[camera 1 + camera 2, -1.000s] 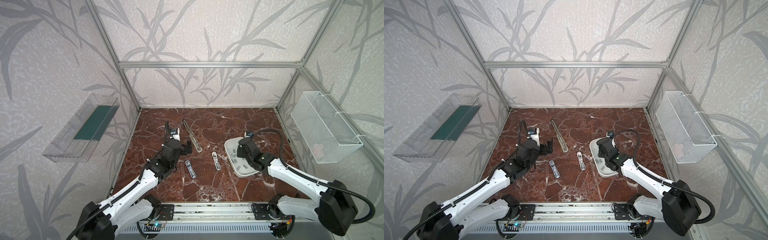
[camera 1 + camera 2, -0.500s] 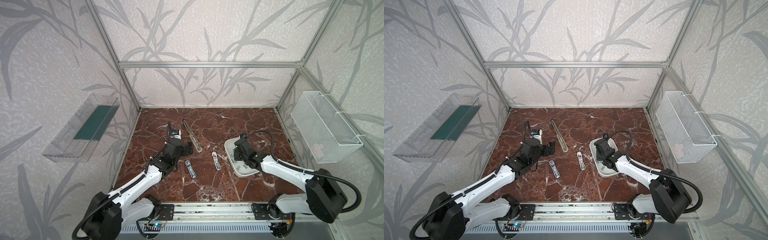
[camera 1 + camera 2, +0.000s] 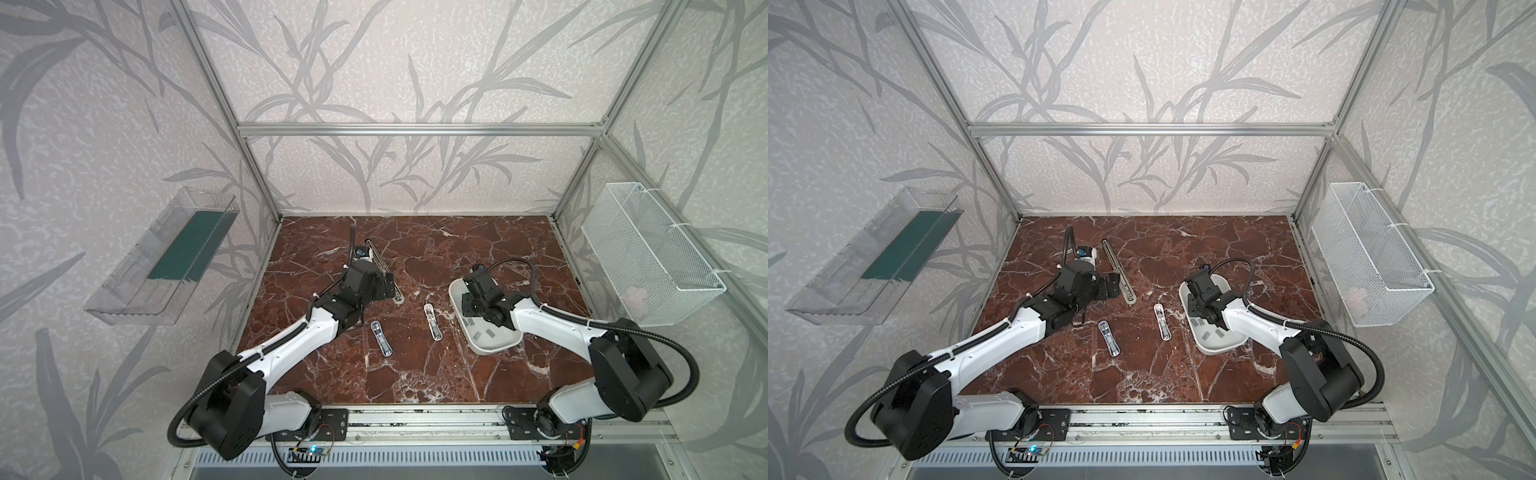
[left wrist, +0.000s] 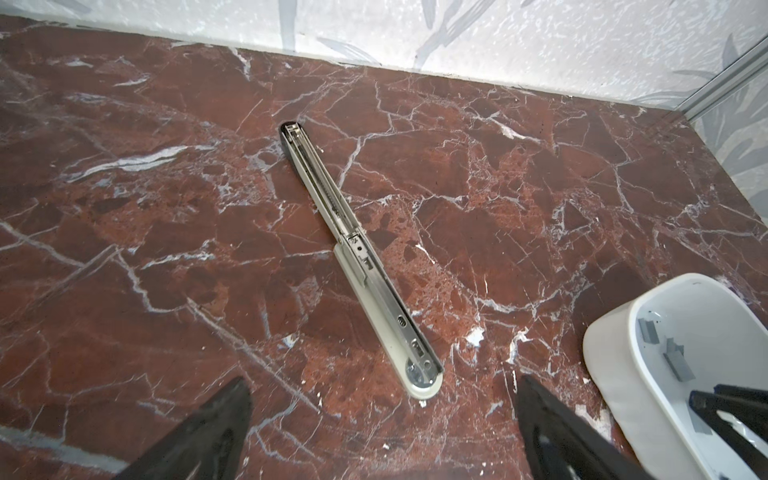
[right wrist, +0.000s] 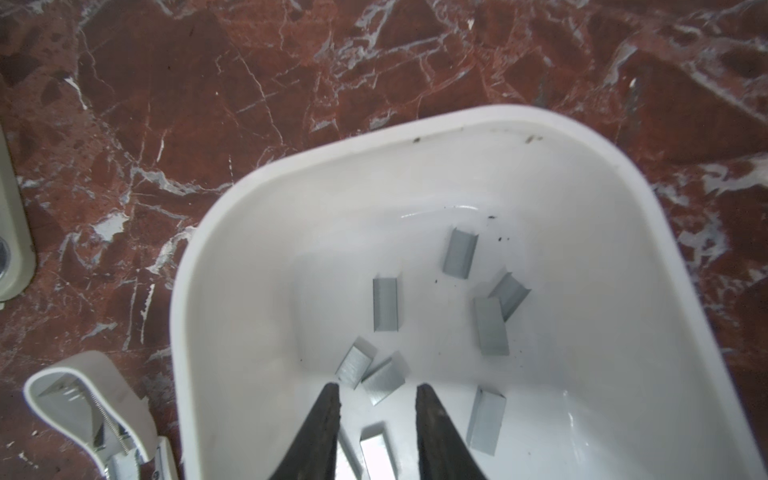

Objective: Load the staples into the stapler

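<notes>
Several grey staples (image 5: 385, 305) lie loose in a white tray (image 5: 195, 266), seen in both top views (image 3: 490, 332) (image 3: 1205, 334). My right gripper (image 5: 378, 390) reaches down into the tray (image 3: 494, 351). Its jaws stand narrowly open astride one strip (image 5: 376, 453) without touching it. A long beige stapler (image 4: 357, 266), opened out flat, lies at the back left (image 3: 380, 270). My left gripper (image 4: 382, 419) hovers just short of its near end, wide open and empty. Two small open staplers (image 3: 381, 338) (image 3: 431, 322) lie mid-table.
A white wire basket (image 3: 648, 253) hangs on the right wall and a clear shelf (image 3: 166, 257) on the left wall. One small stapler (image 5: 83, 399) lies close beside the tray's left rim. Aluminium frame posts stand at the table's corners.
My right gripper has shifted slightly left over the tray and its jaws have narrowed. The left gripper has edged toward the long stapler, still wide open.
</notes>
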`<state>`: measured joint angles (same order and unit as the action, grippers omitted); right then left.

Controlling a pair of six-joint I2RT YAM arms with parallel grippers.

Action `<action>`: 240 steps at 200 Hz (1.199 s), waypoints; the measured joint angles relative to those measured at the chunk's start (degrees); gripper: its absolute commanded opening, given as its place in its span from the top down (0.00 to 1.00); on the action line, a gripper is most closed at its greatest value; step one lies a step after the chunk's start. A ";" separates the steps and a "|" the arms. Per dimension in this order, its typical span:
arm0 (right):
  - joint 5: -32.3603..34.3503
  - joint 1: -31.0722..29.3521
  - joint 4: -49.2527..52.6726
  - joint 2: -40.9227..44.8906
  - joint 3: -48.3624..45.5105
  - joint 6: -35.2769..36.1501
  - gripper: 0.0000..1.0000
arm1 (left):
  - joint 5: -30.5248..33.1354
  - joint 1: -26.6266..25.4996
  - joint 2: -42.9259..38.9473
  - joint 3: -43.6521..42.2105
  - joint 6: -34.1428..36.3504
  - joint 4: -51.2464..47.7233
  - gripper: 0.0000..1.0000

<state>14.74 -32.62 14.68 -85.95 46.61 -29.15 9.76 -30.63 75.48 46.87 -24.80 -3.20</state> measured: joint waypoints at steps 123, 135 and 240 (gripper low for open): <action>4.11 3.96 3.72 3.65 -5.55 -10.03 0.64 | -4.13 0.00 4.48 -1.70 0.87 4.31 0.01; 3.89 4.90 3.78 3.39 -5.64 -10.12 0.64 | -4.15 0.00 4.04 -2.54 0.85 4.85 0.01; -0.35 6.47 4.94 -3.93 -2.01 -8.35 0.70 | -3.82 0.00 -0.85 -7.41 0.81 6.99 0.01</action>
<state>14.39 -26.15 19.62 -89.89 44.60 -37.50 5.93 -30.63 74.63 39.46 -23.99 3.79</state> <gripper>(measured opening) 0.311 0.988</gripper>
